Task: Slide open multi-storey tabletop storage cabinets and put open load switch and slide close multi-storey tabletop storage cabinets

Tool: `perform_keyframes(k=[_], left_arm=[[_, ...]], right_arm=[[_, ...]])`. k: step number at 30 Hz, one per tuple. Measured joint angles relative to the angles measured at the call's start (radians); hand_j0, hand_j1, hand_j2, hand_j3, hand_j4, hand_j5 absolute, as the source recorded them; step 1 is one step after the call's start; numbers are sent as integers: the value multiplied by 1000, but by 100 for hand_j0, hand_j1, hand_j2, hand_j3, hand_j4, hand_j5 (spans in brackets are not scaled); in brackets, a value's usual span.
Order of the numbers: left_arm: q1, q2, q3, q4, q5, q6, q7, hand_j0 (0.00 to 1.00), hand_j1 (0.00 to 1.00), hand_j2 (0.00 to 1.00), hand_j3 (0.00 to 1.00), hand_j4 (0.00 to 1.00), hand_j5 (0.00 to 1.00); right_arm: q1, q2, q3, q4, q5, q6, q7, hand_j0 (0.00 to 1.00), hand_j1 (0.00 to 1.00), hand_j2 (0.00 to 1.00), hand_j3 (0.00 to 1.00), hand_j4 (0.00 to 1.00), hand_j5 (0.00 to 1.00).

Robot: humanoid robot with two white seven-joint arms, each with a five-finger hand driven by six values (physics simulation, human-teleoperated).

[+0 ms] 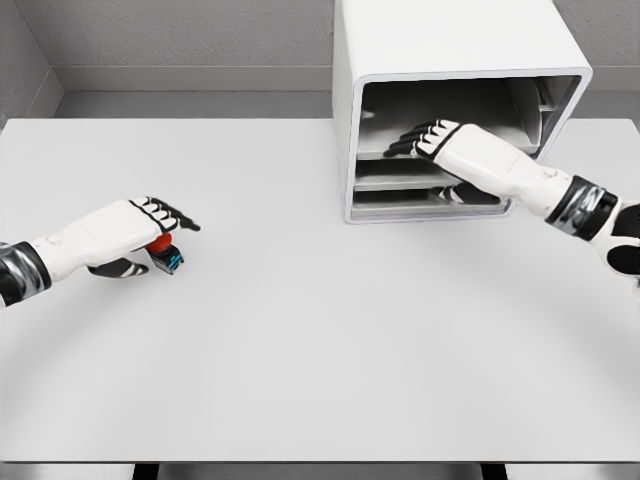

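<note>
At the left of the frame the load switch [165,254] is not yet gripped by the open left hand [125,235] on the table [320,350]. At upper right, the right hand [450,145] is held flat, grasping nothing, before the cabinet [450,60]. The switch could be dropped in transit if the grip is shallow.

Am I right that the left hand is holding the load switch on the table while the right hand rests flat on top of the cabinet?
Not quite. The left hand is at the load switch on the table but does not hold it yet, and the right hand is not on top of the cabinet. The head view shows it reaching into the cabinet's open front, above the upper shelf.
</note>
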Motion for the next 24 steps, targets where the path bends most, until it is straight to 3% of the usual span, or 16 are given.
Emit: perform_keyframes(k=[15,24], left_arm=[[3,10,-3,-2,3,0,0,55,55,55,55,55,55],[5,10,-3,-3,4,1,1,43,43,43,43,43,43]], right_arm=[[-57,55,16,125,15,0,27,84,84,84,84,84,84],[-49,58,24,133,-9,4,25,85,85,85,85,85,85]])
